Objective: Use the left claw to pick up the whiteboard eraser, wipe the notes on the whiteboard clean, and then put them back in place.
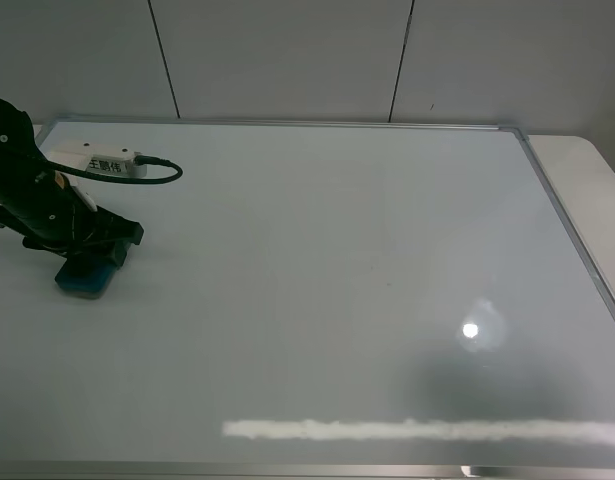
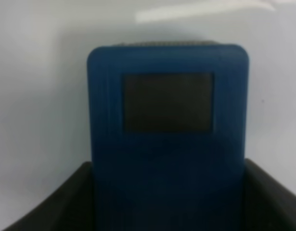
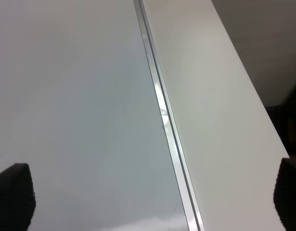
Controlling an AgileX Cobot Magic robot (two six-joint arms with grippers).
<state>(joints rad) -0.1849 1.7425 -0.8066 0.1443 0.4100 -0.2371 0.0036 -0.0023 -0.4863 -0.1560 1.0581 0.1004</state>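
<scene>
Where the whiteboard eraser (image 1: 87,276) rests, flat on the whiteboard (image 1: 317,300), it lies far out toward 9 o'clock of the board in the high view, close to that edge. It is a teal-blue block with rounded corners. The left wrist view shows a dark rectangular patch (image 2: 168,102) on its top face, though that picture is blurred.

The left pincer (image 1: 87,258) sits directly over the eraser. Its black fingers (image 2: 51,207) lie against the two long sides of the block, one on each side, so it is closed onto the eraser and holds it against the board. The bulky black arm runs away from it toward 10 o'clock and out of the picture.

Just beyond the eraser at 12 o'clock, a white box module (image 1: 105,163) rides on the arm, with a black cable (image 1: 162,172) looping from its 3 o'clock end.

A silver frame (image 1: 562,215) runs round the board. A round glare (image 1: 471,330) and a bright strip (image 1: 417,430) lie toward 5 o'clock. Past the frame at 3 o'clock shows a white surface (image 1: 587,170), and grey wall panels (image 1: 287,50) stand at 12 o'clock.

The right pincer (image 3: 150,195) appears only in its own wrist view, its two dark fingertips (image 3: 10,197) spread wide and holding nothing, above the frame where the board meets the surface.
</scene>
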